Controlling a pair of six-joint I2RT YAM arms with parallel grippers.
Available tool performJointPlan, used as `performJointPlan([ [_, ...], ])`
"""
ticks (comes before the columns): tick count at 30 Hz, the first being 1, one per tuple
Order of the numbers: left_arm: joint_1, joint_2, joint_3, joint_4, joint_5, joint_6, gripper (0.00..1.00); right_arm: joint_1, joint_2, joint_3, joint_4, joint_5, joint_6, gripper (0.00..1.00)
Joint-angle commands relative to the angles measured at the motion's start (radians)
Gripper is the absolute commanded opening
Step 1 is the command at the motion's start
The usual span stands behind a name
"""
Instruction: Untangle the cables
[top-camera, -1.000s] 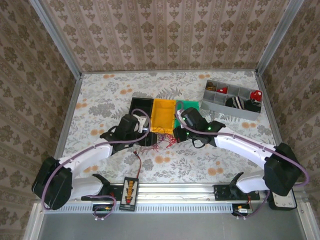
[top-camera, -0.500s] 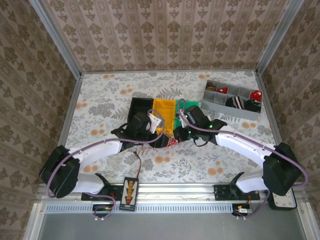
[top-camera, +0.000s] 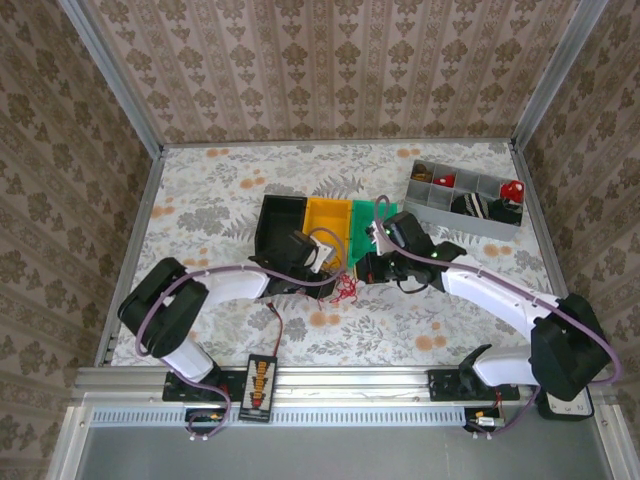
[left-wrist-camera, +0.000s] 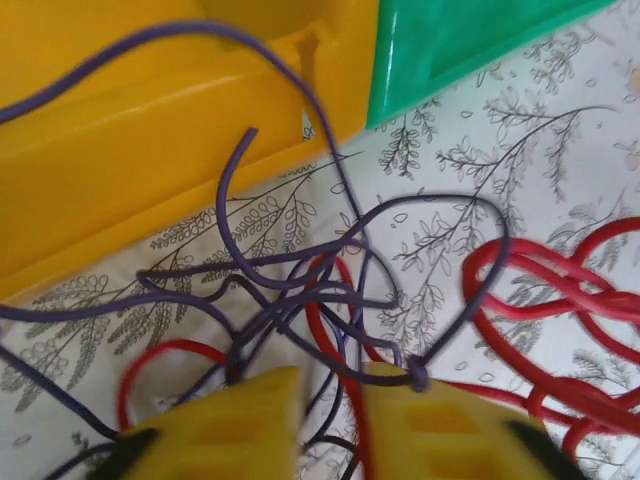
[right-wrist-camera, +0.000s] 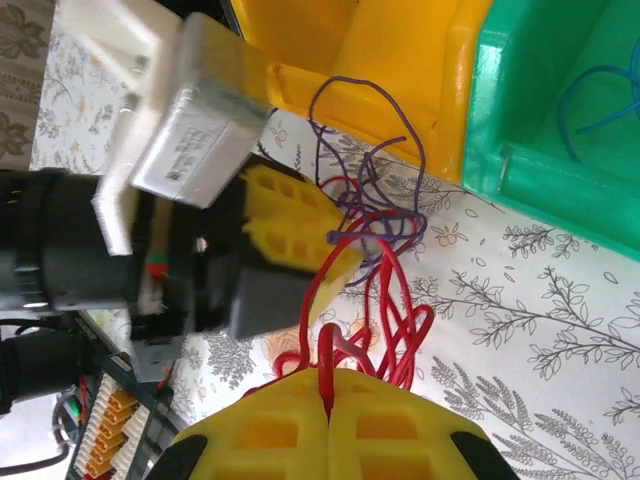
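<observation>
Two colours of hair-thin wire, red and purple, make up the cables. They form a loose knot on the flowered table, just in front of the yellow bin and the green bin, between the two arms.

The wires look almost weightless, limp and a little springy. My judgement is that a pull on one strand would drag the whole clump and tighten its crossings. A strand this thin and smooth may also slide out from between the pads. The best hold seems to be a stretch of one colour at the edge of the clump, red loops on one side and purple on the other.

The right gripper is pressed together on a red strand, which rises from between its yellow fingers into the tangle. The left gripper has its fingers nearly together, with purple and red strands running through the narrow gap. Whether those strands are truly pinched cannot be told.
</observation>
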Motion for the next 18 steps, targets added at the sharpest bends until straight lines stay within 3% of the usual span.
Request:
performJointPlan([
  [1,-0.003,0.042,0.013,-0.004,-0.018,-0.004,0.03,-0.031,-0.057,-0.011,0.013,-0.024,0.025,0.00],
  [2,-0.004,0.048,0.009,-0.011,-0.025,-0.006,0.00,-0.048,-0.072,-0.013,0.008,-0.016,0.027,0.00],
  [11,-0.004,0.063,-0.064,-0.153,-0.095,0.009,0.00,-0.295,-0.255,-0.010,-0.126,0.196,0.026,0.00],
  [18,-0.008,0.093,-0.110,-0.235,-0.171,-0.076,0.00,-0.466,-0.345,-0.003,-0.205,0.352,0.057,0.00],
])
